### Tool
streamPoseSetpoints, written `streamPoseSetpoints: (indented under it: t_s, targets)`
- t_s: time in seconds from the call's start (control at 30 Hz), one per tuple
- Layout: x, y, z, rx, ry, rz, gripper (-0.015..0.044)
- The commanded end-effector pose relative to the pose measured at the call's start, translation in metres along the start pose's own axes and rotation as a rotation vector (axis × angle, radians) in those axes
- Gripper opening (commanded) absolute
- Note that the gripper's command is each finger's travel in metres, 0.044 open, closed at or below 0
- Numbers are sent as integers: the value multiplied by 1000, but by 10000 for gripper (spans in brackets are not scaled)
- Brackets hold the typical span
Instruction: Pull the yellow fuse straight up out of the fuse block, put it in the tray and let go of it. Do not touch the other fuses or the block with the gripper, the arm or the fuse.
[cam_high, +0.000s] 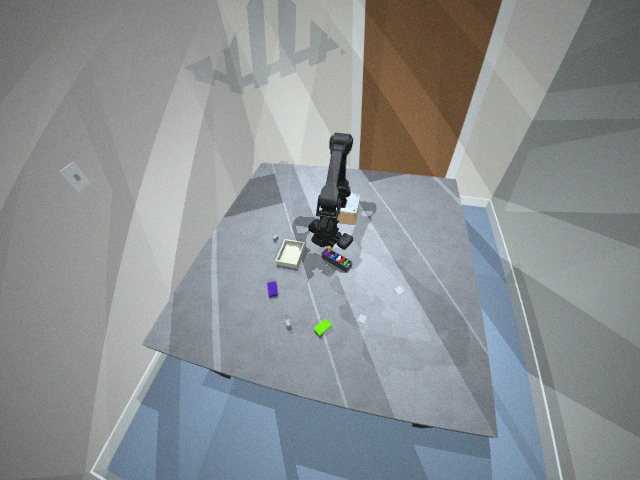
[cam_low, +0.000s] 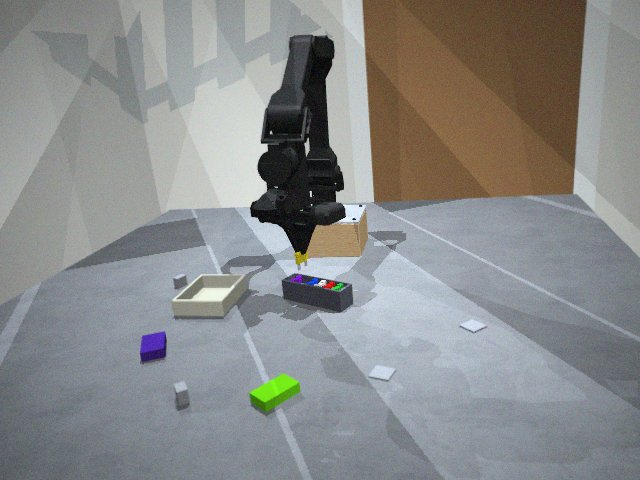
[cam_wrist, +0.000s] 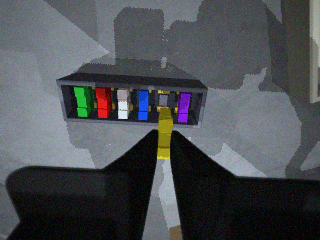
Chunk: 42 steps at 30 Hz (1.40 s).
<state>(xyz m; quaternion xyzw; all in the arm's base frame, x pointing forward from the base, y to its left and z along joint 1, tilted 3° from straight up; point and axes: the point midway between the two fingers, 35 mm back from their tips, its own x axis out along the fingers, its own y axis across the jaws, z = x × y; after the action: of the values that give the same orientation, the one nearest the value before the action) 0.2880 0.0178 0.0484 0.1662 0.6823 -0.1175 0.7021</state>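
My gripper (cam_low: 301, 253) (cam_wrist: 164, 136) is shut on the yellow fuse (cam_high: 329, 248) (cam_low: 301, 258) (cam_wrist: 164, 145). The fuse hangs upright, its metal prongs showing below it, in the air above the dark fuse block (cam_high: 336, 265) (cam_low: 316, 298) (cam_wrist: 130, 82). In the wrist view an empty slot shows between the blue fuse (cam_wrist: 143, 104) and the purple fuse (cam_wrist: 184, 106). The white fuse (cam_wrist: 123, 104), red fuse (cam_wrist: 103, 102) and green fuse (cam_wrist: 82, 101) sit in the block too. The cream tray (cam_high: 282, 266) (cam_low: 199, 308) stands left of the block in the top and exterior views and looks empty.
A wooden box (cam_high: 347, 216) (cam_low: 338, 240) with a white top stands behind the gripper. A purple block (cam_high: 272, 289) (cam_low: 153, 346), a lime green block (cam_high: 322, 327) (cam_low: 275, 392), two small grey pieces (cam_low: 179, 281) (cam_low: 181, 394) and two flat white squares (cam_low: 473, 325) (cam_low: 382, 372) lie on the table.
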Motion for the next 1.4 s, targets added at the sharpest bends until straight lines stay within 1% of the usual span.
streamPoseSetpoints:
  t_s: [0.0,0.53,1.03,1.37]
  targets:
    - [-3,-5,6,-4,-4,-3,0]
    - [-5,-79,61,-4,-9,-13,0]
    - [-6,-165,91,-4,-12,-20,0]
    - [0,-170,92,-4,-12,-20,0]
